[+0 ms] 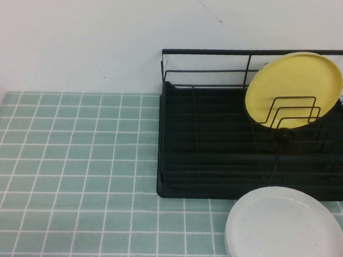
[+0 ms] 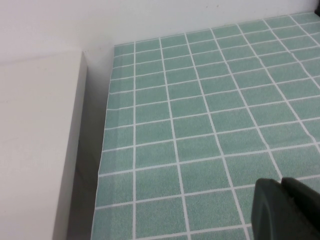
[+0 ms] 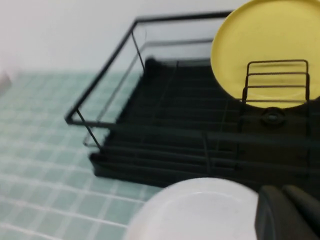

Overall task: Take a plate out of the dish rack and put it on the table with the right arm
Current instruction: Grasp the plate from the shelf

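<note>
The left claw (image 2: pixel 287 210) sits low over bare surface (image 1: pixel 74 174) at its left edge, beside a pale block (image 2: pixel 37 145); it is clenched. Open cloth runs rightward to the dish rack (image 1: pixel 216 167) against the wall. The rack holds one thing — the plate (image 1: pixel 294 87), plain yellow with a shallow rim, propped upright among the wire dividers at its right rear. Just before the rack's front edge lie stacked white plates (image 1: pixel 286 233). The right claw (image 3: pixel 290 212) moves in the air on the near side of them — it is clenched.
</note>
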{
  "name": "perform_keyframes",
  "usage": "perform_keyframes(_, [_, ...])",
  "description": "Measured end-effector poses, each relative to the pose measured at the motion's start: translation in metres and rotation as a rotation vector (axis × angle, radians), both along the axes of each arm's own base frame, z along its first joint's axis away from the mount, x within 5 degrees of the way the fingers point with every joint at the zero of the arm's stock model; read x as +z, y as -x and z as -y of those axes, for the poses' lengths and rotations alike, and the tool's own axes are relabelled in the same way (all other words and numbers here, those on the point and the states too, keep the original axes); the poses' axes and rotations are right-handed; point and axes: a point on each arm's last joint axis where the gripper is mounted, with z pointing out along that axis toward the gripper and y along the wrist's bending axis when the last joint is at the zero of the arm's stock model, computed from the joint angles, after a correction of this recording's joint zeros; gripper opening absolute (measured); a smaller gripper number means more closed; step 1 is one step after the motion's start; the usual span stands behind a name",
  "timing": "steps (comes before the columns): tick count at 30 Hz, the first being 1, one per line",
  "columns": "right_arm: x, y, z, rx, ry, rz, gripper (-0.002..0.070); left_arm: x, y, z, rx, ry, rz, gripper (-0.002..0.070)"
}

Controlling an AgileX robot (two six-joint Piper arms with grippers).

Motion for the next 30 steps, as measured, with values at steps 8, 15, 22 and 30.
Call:
perform_keyframes(8, [0.049, -0.102, -0.012, 0.226, 0.296, -0.068, 0.0006, 0.000, 0.000, 0.000, 0.000, 0.000, 0.000, -0.0003])
perform_keyframes(15, [0.061, -0.199, -0.020, 0.405, 0.548, -0.003, 0.0138, 0.000, 0.000, 0.000, 0.000, 0.000, 0.000, -0.0003])
perform_keyframes(22, [0.046, -0.285, -0.021, 0.506, 0.794, 0.056, 0.0416, 0.000, 0.000, 0.000, 0.000, 0.000, 0.000, -0.0003])
perform_keyframes(30, [0.009, -0.339, -0.024, 0.653, 0.987, 0.117, 0.0461, 0.000, 0.000, 0.000, 0.000, 0.000, 0.000, -0.0003])
